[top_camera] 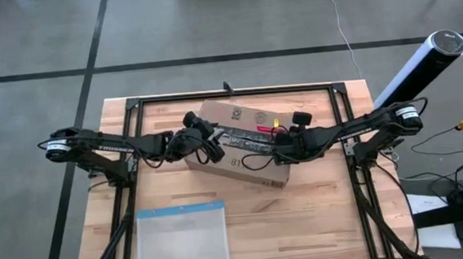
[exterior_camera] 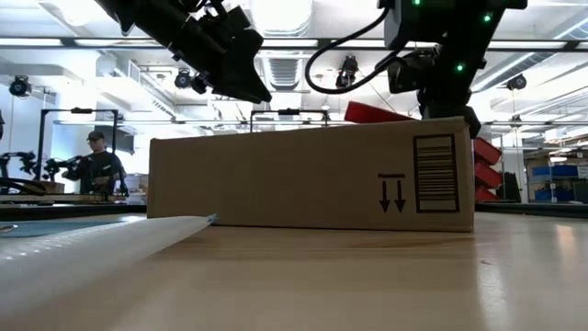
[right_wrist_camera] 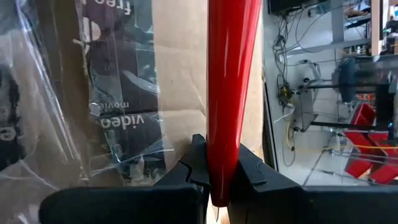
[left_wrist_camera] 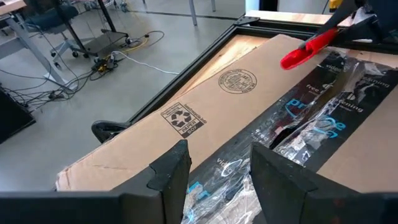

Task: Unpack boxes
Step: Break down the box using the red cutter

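The brown cardboard box (top_camera: 244, 141) lies flat on the wooden table, its top seam covered with crinkled clear and black printed tape (left_wrist_camera: 311, 118). My left gripper (left_wrist_camera: 217, 180) hovers open over the box's left end, above the taped seam (top_camera: 208, 145), and stands clear above the box top in the low view (exterior_camera: 243, 83). My right gripper (right_wrist_camera: 217, 180) is over the box's right part (top_camera: 281, 142), shut on a red tool (right_wrist_camera: 230, 74). The tool (left_wrist_camera: 308, 48) reaches out over the box top. My right gripper pinches one end of the red tool (right_wrist_camera: 217, 165) between its two fingers. The tool runs crosswise to the fingers, out over the box top. Whether its free end (left_wrist_camera: 289, 61) touches the box or the tape, I cannot tell.
A clear plastic pouch with a blue edge (top_camera: 182, 239) lies flat near the table's front left. A black frame (top_camera: 132, 112) runs around the table's edges. The wood to the right of the pouch is bare. A person (exterior_camera: 96, 165) stands far off in the room.
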You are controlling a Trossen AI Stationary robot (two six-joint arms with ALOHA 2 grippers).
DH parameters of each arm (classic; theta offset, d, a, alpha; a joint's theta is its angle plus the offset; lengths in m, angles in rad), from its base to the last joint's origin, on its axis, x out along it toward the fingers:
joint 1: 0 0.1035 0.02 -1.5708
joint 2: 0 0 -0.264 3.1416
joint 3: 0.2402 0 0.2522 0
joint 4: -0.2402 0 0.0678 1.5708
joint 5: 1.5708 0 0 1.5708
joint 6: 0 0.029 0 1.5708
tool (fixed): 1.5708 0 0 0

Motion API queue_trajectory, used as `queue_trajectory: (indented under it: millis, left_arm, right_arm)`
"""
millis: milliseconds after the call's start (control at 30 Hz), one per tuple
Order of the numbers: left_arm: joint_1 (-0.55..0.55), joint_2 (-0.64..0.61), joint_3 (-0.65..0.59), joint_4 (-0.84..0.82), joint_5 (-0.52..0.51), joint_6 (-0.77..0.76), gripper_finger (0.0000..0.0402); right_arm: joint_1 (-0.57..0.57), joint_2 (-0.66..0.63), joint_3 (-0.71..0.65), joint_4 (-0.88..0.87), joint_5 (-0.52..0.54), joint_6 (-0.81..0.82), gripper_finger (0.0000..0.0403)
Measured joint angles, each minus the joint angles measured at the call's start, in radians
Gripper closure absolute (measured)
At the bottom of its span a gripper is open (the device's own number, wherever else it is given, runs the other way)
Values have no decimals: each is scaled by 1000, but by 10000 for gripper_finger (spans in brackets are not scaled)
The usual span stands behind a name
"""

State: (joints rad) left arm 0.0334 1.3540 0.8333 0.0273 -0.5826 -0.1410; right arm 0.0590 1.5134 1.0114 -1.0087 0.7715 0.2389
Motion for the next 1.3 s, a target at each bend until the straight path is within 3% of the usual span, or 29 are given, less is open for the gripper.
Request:
queue_trajectory:
  millis: [367, 567, 833, 1000, 1300]
  left_arm:
    - [0, 0, 0, -2, 26, 0, 265]
    - [0, 1, -9, -8, 26, 0, 257]
    - [0, 1, -11, -16, 26, 0, 244]
    - [0, 1, -11, -16, 33, 0, 239]
    - [-1, 1, -11, -14, 294, 0, 245]
  right_arm:
    - [2, -53, -5, -11, -32, -37, 260]
    - [2, -114, -5, -5, -116, -22, 215]
    - [2, -200, -5, 18, -337, 6, 192]
    - [2, -245, -5, 128, -391, -44, 184]
    - [-82, -247, -5, 364, -576, -206, 192]
